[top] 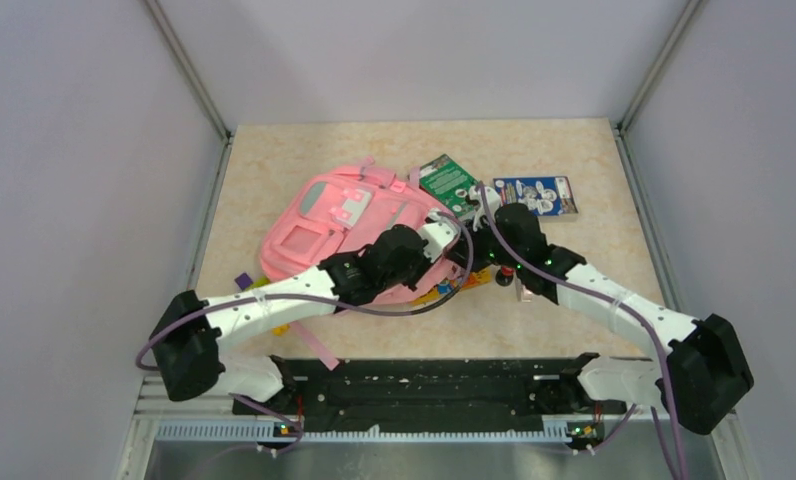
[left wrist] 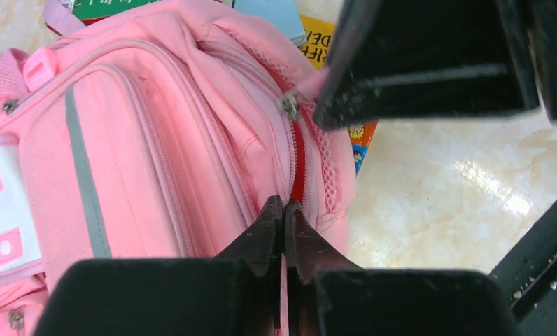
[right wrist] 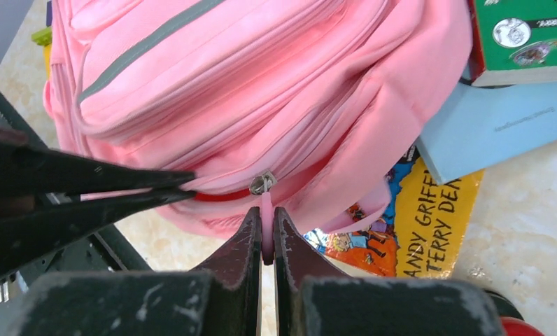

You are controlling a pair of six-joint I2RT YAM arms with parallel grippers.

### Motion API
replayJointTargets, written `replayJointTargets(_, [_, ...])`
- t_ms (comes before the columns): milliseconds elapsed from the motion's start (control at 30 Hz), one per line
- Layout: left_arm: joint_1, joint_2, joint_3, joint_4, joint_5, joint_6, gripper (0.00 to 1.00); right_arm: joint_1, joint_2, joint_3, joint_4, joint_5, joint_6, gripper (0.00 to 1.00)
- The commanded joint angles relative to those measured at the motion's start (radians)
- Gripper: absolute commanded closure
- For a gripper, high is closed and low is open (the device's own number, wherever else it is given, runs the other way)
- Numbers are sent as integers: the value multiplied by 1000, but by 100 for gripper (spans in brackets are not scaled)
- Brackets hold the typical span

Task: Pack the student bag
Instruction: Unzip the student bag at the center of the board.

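- Beige stone-patterned table (top: 574,310) between plain grey walls, seen from above: the student bag (top: 319,225) lies flat left of centre. A green book (top: 448,180) touches its far right corner and a blue printed card (top: 536,195) lies just beside that.
- The left arm (top: 274,295) and right arm (top: 614,300) meet at the bag's right edge. From this view we cannot make out either claw, as the arms cover them.
- Left wrist view: the left gripper (left wrist: 284,213) is pinched tight on a thin pink strip (left wrist: 284,294) at the zip line, below the zip slider (left wrist: 290,105). A red interior (left wrist: 298,164) shows through the gap. We cannot tell what the strip is attached to.
- Right wrist view: the right gripper (right wrist: 265,218) is clamped on the pink pull tab (right wrist: 266,201) hanging from the slider. A yellow book (right wrist: 429,231) and a pale blue book (right wrist: 499,122) lie partly under the bag, their full extent hidden.
- Risks, in our judgement:
  - The narrow tab may slip from the fingers under load.
  - Slack fabric may bunch and jam the slider.
  - The bag may drag across the books.
  - The two claws are close together and may collide.
- We cannot see what is inside the bag.
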Motion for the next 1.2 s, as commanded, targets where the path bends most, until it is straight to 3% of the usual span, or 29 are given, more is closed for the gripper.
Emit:
replayJointTargets(0, [-1,-131,-45,-135,-22,26,100,-32,36,148,-63,140,-1,100])
replayJointTargets(433, [-1,-409,33,-518,-48,76,100,-121,316,352,-87,-73,-55,100])
replayJointTargets(600, [-1,-476,13,-572,-43,74,100,-120,355,361,-73,-218,-72,100])
replayJointTargets(700, [-1,-497,-9,-522,-7,49,100,-117,330,311,-22,-253,-44,100])
replayJointTargets(767, [-1,-497,-34,-442,2,11,93,-112,315,280,0,-266,-26,100])
replayJointTargets(933, [-1,-416,-77,-208,28,-60,62,-87,294,219,46,-285,6,100])
replayJointTargets(1067, [-1,-311,-33,-127,-41,-93,38,-79,278,195,58,-283,16,100])
replayJointTargets(1167, [-1,-244,-10,-90,-73,-107,28,-77,257,180,61,-283,17,100])
